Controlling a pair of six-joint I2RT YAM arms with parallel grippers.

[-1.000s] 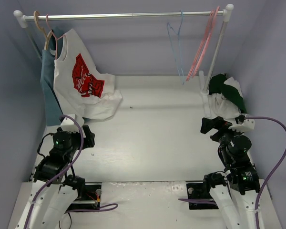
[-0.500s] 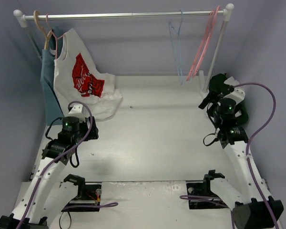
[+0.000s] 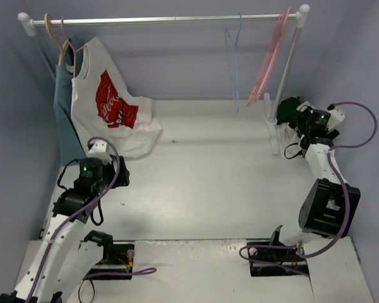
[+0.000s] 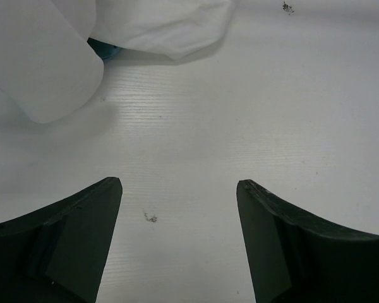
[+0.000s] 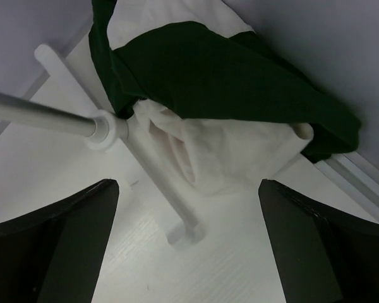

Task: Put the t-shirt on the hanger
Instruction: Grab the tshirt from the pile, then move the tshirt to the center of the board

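The t-shirt [image 5: 208, 69] lies crumpled at the back right, against the rack's foot, its dark green parts over the white body [image 5: 240, 148]. In the top view some of its dark green part and a bit of its white cloth [image 3: 283, 134] show beside my right arm. My right gripper [image 5: 186, 186] is open and empty well above the table in front of the pile; it also shows in the top view [image 3: 289, 112]. The light blue wire hanger [image 3: 232, 53] hangs empty on the rail. My left gripper [image 4: 178, 184] is open and empty over bare table at the left [image 3: 117, 172].
A white shirt with a red graphic [image 3: 110, 104] and a blue-grey garment [image 3: 64, 120] hang at the rail's left end [image 3: 164, 21], their hems on the table [image 4: 164, 25]. Pink hangers [image 3: 268, 60] hang at the right. The rack post [image 3: 287, 69] and foot [image 5: 167, 196] stand by the pile.
My right arm has stretched far to the back right, bringing its gripper up to the t-shirt pile. My left gripper has barely moved.
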